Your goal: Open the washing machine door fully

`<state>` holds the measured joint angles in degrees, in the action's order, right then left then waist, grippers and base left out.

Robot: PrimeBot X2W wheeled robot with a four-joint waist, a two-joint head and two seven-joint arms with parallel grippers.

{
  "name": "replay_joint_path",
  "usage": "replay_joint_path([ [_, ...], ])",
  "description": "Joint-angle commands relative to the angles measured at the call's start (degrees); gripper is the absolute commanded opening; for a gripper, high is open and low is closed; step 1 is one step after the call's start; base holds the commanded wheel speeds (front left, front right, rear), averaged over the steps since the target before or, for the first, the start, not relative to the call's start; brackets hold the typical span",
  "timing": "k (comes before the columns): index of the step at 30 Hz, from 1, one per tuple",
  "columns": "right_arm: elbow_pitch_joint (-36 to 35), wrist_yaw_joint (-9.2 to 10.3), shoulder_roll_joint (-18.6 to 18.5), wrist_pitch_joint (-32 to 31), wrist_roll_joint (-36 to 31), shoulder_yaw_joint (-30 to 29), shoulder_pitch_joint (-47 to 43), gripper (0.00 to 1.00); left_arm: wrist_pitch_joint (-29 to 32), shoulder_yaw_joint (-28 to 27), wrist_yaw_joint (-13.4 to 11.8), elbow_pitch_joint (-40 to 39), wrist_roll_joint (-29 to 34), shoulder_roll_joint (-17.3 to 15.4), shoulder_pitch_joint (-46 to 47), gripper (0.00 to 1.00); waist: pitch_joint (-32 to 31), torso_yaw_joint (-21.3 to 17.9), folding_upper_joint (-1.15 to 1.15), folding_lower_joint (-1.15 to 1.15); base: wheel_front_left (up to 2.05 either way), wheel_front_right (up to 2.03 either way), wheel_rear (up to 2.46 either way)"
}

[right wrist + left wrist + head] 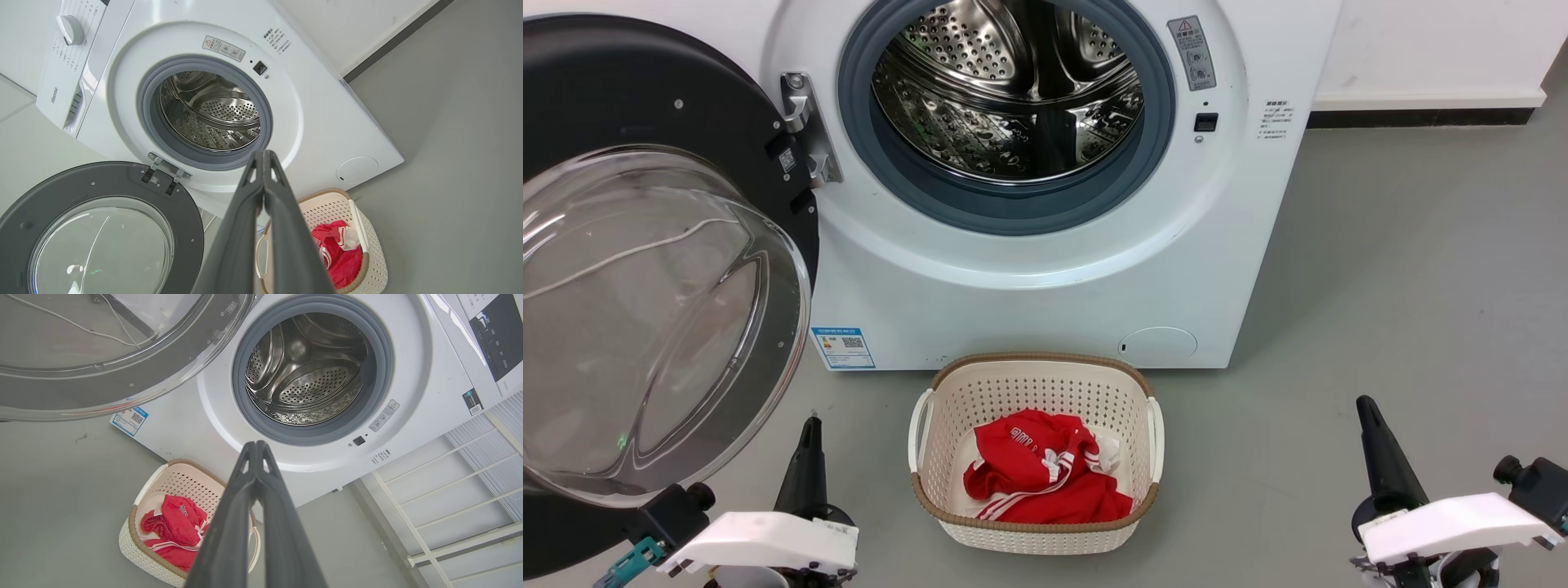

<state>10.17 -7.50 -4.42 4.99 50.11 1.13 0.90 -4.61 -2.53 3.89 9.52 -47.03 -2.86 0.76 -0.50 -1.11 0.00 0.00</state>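
While the washing machine door point(662, 318) is hanging swung wide out past the left edge of the washing machine point(1029, 294), its metal hinge point(805, 122) is carrying it at the left side of the front panel, and its inner face with the bulging clear glass bowl is turning toward the robot. The perforated steel drum point(1013, 90) and the grey gasket point(1005, 208) are lying fully exposed. The left gripper point(809, 425) is pointing up over the floor near the door's lower rim without touching it, its two dark fingers pressed together on nothing. The right gripper point(1366, 407) is waiting well apart toward the right, likewise pinched shut and empty. Between them a white laundry basket point(1036, 362) is sitting on the floor at the foot of the machine, holding a red garment point(1045, 478). The task is looking nearly or wholly done. Should more swing be needed, the door is likely to be behaving as a stiff, fairly heavy slab pivoting only about that hinge. Its glossy black ring and smooth glass are promising little grip, so pushing flat on the ring at the rim farthest from the hinge, never on the glass, is seeming wisest
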Motion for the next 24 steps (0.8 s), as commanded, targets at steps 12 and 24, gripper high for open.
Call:
replay_joint_path([
  [12,0.5,0.00,-0.5,-2.1,11.2,-1.2,2.3,0.00,2.8,-1.2,1.1,0.7,-11.2,-0.1,2.7,0.00,0.1,0.2,0.00,0.00,0.00,0.00,0.00],
  [24,1.2,0.00,-0.5,-3.8,18.7,-2.1,3.1,0.00,4.7,-1.9,1.7,1.5,-18.9,-0.1,3.4,0.00,0.2,0.4,0.00,0.00,0.00,0.00,0.00],
])
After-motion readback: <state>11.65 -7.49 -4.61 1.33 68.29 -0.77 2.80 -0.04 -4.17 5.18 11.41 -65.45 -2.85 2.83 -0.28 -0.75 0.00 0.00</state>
